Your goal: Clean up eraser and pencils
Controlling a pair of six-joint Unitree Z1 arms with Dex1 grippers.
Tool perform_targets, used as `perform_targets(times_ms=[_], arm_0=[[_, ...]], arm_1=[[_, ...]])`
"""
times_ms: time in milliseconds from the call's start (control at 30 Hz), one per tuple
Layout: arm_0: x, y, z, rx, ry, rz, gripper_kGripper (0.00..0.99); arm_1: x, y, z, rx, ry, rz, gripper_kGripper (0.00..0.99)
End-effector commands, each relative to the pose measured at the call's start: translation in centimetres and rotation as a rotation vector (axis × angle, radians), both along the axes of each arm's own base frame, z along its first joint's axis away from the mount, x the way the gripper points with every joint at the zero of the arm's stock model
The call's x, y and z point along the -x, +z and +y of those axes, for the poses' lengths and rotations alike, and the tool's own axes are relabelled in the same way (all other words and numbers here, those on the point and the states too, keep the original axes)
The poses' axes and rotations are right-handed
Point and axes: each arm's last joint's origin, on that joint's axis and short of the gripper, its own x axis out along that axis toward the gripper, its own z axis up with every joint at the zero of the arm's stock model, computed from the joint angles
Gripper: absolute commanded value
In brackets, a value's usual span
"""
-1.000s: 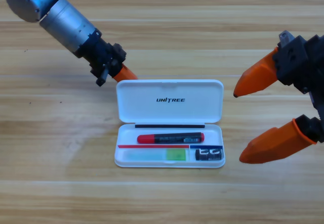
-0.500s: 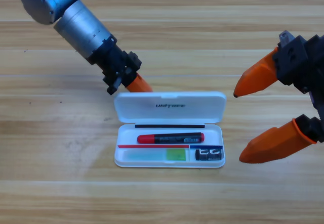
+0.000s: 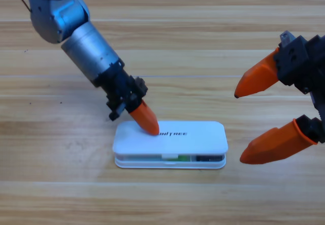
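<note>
The white case [image 3: 193, 136] lies at the table's middle with its lid swung down almost flat over the tray, leaving a narrow gap along the front. My left gripper [image 3: 149, 123] comes in from the upper left, shut, with its orange tip pressing on the lid's left part. Through the gap I see a thin sliver of the green eraser [image 3: 183, 158]. The red-black pencil is hidden under the lid. My right gripper [image 3: 239, 127] waits open at the right edge, beside the case and apart from it.
A small dark item [image 3: 207, 159] in the tray's right compartment shows through the gap. Bare wooden table [image 3: 61, 184] surrounds the case on all sides.
The left gripper moved down and right, pushing the lid from standing open to nearly flat over the tray. Pencil and most of the eraser are now covered. The right arm held still.
</note>
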Motion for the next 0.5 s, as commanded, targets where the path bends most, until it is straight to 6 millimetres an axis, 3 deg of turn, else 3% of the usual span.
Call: perform_targets(times_ms=[33,500], arm_0=[[2.8,-0.7,-1.9,-0.025,-0.077,0.005,0.0],[4.6,-3.2,-2.0,-0.089,-0.071,-0.069,0.0]], arm_1=[[0.5,-0.9,0.2,0.007,0.018,0.026,0.99],[0.3,-1.2,0.4,0.016,0.017,0.033,0.99]])
